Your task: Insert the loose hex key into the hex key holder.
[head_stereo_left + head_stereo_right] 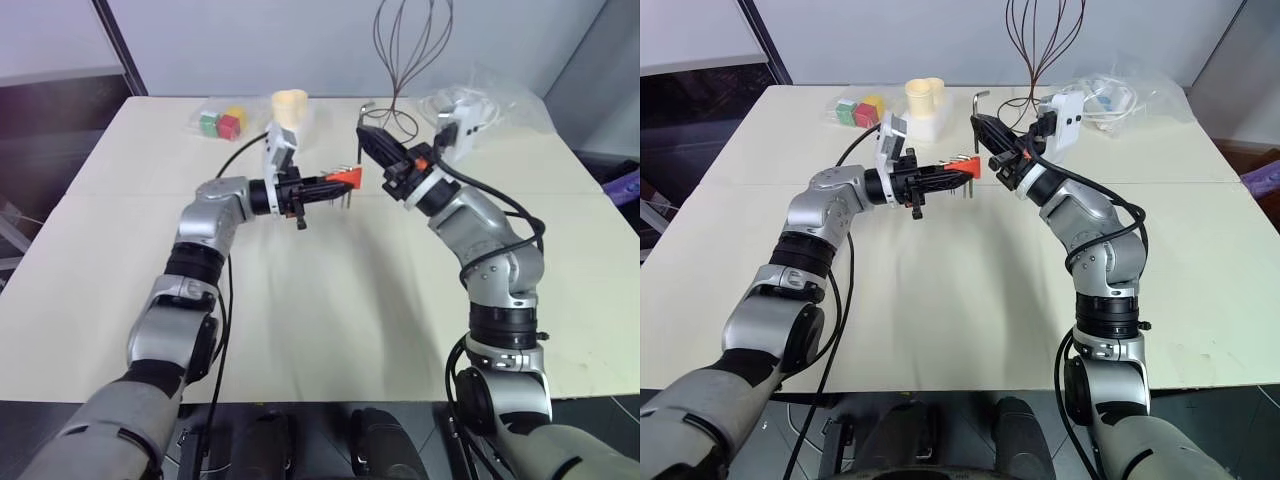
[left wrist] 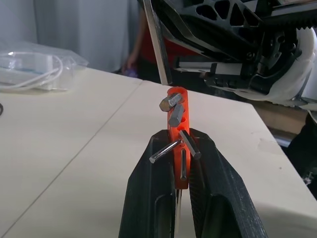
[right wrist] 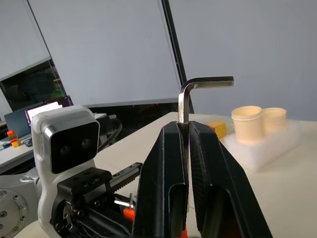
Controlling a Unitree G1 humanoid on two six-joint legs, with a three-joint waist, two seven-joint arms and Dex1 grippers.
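The loose hex key (image 3: 187, 101), a thin L-shaped grey metal rod, stands upright out of the right gripper (image 3: 184, 130), whose black fingers are clamped narrow on its long shank; its short bent end points sideways at the top. At about 8 o'clock from it in the right eye view, just beside, is the hex key holder (image 1: 962, 165), a small orange-red plastic block bristling with short grey keys, pinched in the left gripper (image 2: 181, 148), its long axis level. I'd judge the right arm must bring the key's free end to an empty hole
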